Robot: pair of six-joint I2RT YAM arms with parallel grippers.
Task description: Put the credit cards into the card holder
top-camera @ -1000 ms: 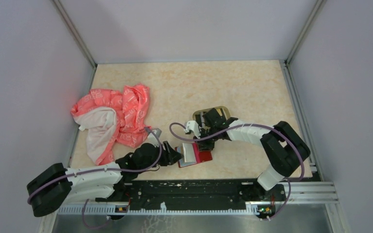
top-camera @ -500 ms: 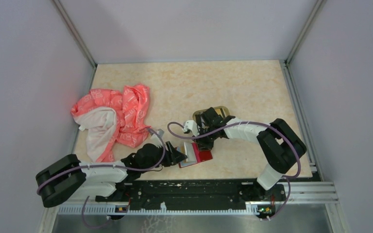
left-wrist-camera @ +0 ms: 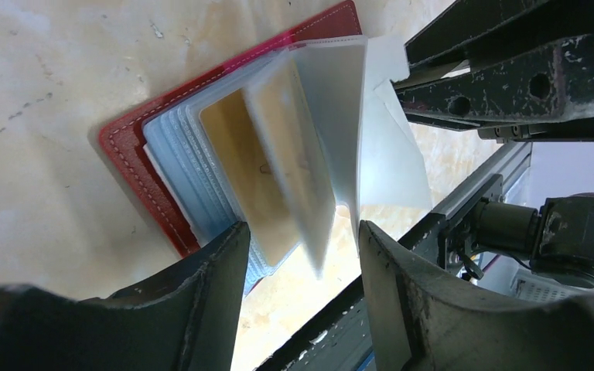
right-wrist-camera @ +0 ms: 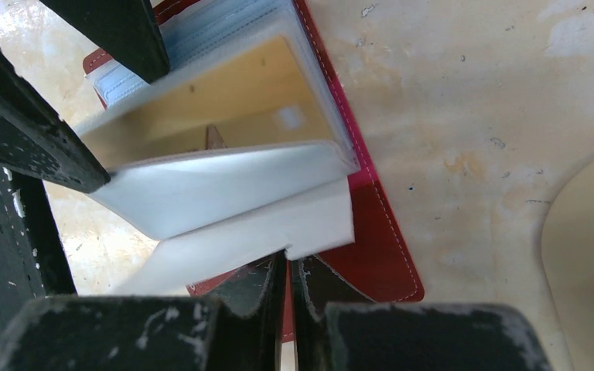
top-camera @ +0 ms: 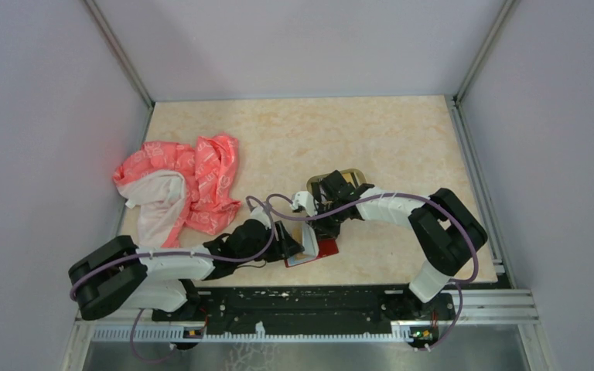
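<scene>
Our right end effector (right-wrist-camera: 288, 267) is pinched shut on a clear plastic sleeve (right-wrist-camera: 278, 224) of the red leather-like folding card holder (right-wrist-camera: 380, 249), which lies open on the beige table (right-wrist-camera: 472, 93) directly beneath it. Our left end effector (left-wrist-camera: 302, 236) has its jaws apart, straddling the edges of the fanned sleeves. A gold-tan plastic credit card (left-wrist-camera: 236, 154) sits in one sleeve just ahead of it.

One red card holder (top-camera: 326, 249) lies open on the bench. One gold-tan card (right-wrist-camera: 224, 100) shows in its clear sleeves; any others there cannot be counted. One oval tan tray (top-camera: 353, 175) sits just behind the card holder, and one pink cloth (top-camera: 182, 193) lies well to its left. Two grasping parts meet at the card holder: the left end effector (left-wrist-camera: 298, 239) and the right end effector (right-wrist-camera: 288, 267).
</scene>
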